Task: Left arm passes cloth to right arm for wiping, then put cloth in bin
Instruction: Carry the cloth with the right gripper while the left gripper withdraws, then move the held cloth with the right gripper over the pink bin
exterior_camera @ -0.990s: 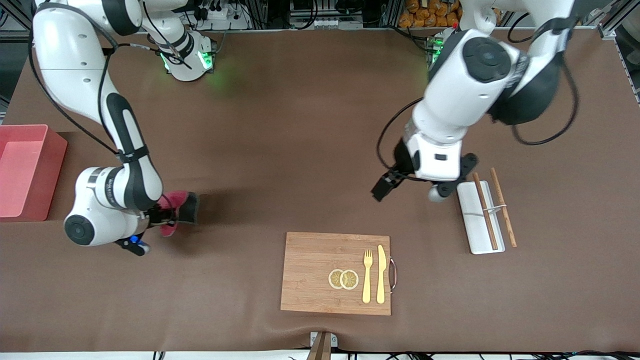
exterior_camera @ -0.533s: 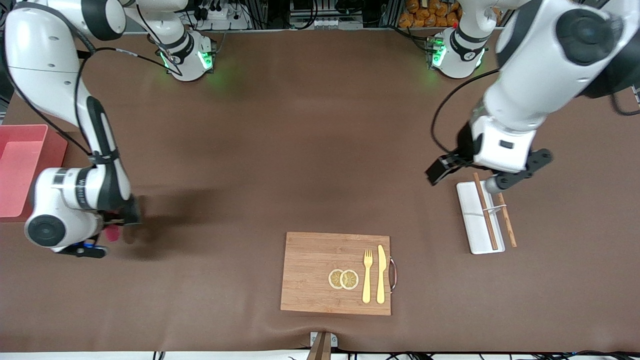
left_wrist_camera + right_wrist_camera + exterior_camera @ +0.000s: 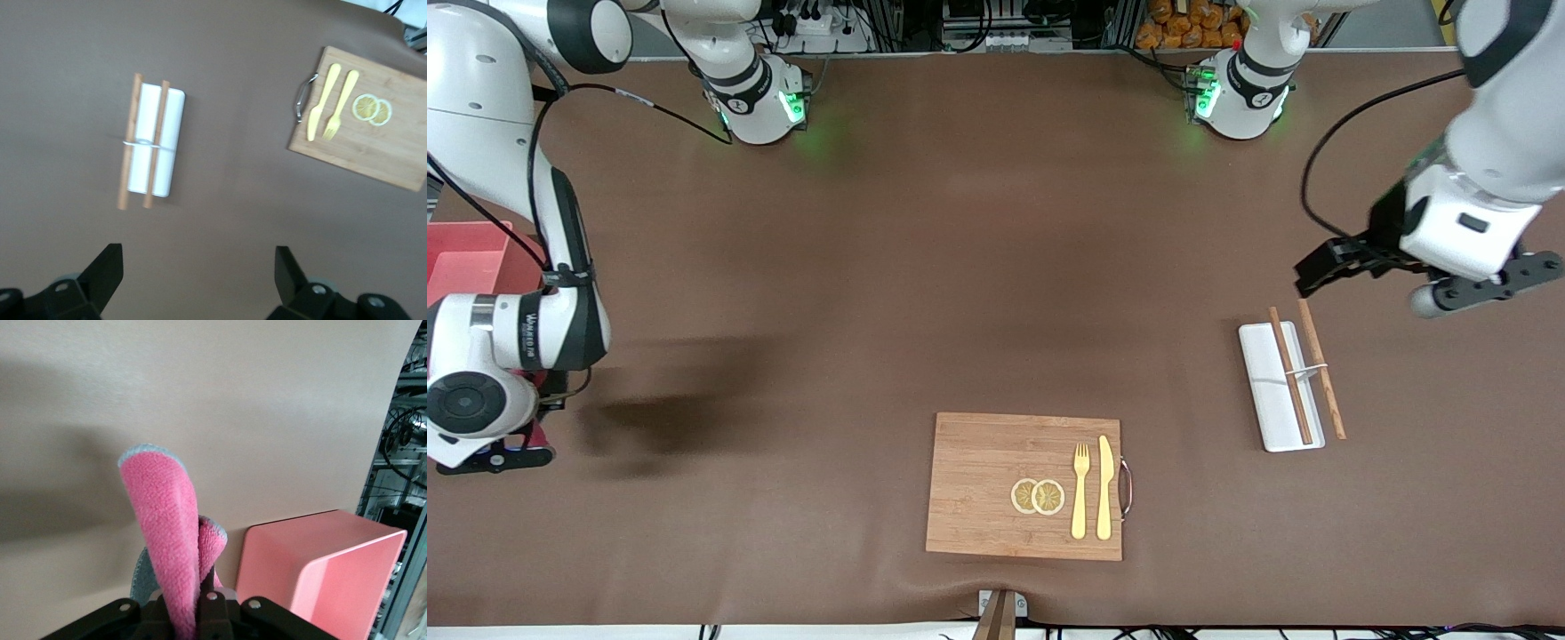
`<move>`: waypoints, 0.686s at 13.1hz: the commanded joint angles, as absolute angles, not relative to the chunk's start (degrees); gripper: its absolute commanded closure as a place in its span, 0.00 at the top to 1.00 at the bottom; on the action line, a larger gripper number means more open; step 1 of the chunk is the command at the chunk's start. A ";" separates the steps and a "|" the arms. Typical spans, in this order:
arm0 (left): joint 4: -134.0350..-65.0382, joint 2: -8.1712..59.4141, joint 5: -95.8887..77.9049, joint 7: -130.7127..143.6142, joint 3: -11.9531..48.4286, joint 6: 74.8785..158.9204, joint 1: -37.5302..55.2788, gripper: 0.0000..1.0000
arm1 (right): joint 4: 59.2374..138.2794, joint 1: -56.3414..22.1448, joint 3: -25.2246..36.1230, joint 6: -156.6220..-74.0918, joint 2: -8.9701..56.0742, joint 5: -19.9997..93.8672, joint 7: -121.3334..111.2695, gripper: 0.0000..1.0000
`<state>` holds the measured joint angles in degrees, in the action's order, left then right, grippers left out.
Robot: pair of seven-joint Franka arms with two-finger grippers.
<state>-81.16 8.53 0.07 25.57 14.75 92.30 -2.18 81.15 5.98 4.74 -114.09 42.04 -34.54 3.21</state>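
Two white robot arms work at a brown table. The right gripper (image 3: 503, 444) hangs low over the table at the right arm's end, just beside the pink bin (image 3: 467, 258). Its jaws are clenched on the cloth (image 3: 170, 533), a folded pink piece with a grey reverse. In the right wrist view the cloth stands out of the jaws as a long tongue, its long axis running straight away from the fingertips, and the bin (image 3: 320, 570) sits close by, off to one side of that tongue with its open top in sight. In the front view the bin lies farther from the camera than the gripper, so the carry left looks short: over the near wall, then let go. Only a sliver of pink (image 3: 535, 434) shows under the wrist there.

The left gripper (image 3: 1374, 276) moves away over bare table at the left arm's end, near a white tray (image 3: 1258, 391) with chopsticks (image 3: 1289, 373), its jaws released and holding nothing. A wooden board (image 3: 978, 484) lies at the table's near edge
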 commanded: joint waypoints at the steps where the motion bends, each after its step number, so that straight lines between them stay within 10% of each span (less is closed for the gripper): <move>1: -83.14 5.63 -0.17 16.81 14.86 91.32 -5.01 1.00 | 83.93 2.91 3.52 -114.35 41.92 -32.03 11.32 0.00; 9: -87.10 0.97 -0.09 9.15 6.07 90.53 -1.58 1.00 | 84.20 -18.17 3.43 -106.88 41.40 -3.74 39.60 0.00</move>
<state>-85.40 2.90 0.07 11.13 7.73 90.54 -2.64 83.94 -15.01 2.84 -108.18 42.52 -9.95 34.44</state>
